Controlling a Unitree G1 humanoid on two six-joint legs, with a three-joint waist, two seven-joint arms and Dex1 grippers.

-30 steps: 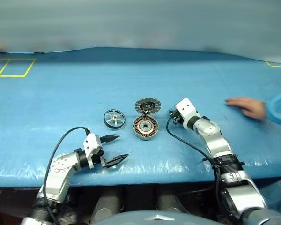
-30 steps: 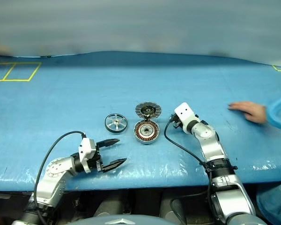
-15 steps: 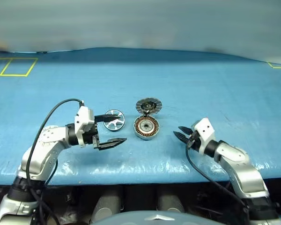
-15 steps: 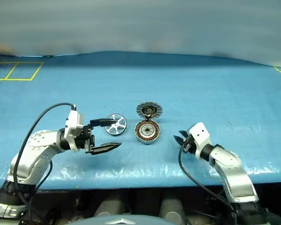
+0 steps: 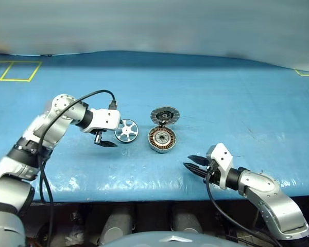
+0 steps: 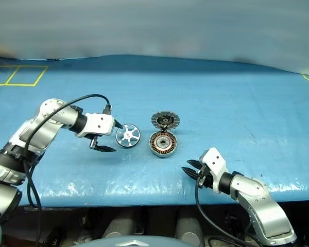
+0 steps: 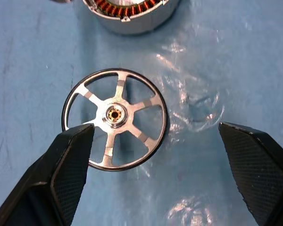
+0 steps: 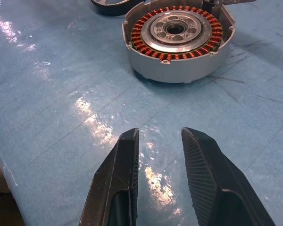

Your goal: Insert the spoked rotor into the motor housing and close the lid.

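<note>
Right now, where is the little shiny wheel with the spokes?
The spoked rotor lies flat on the blue table, just left of the motor housing, under the open left gripper.

Table (image 5: 206, 92): wide, flat, covered all over with a blue plastic sheet (image 6: 247, 98), glossy and lightly wrinkled, with glints near the front edge. Yellow tape lines (image 5: 13, 71) form a rectangle at the far left corner; a short yellow mark sits at the far right edge.

Lying on the sheet, near the middle:
- Spoked rotor (image 7: 115, 117): silver wheel, six spokes, dark rim, lying flat, just left of the housing and apart from it.
- Motor housing (image 8: 178, 40): shallow silver cup, ring of copper windings around a silver hub, open side up.
- Lid (image 5: 164, 115): dark patterned disc hinged at the housing's far side, standing open.
</note>
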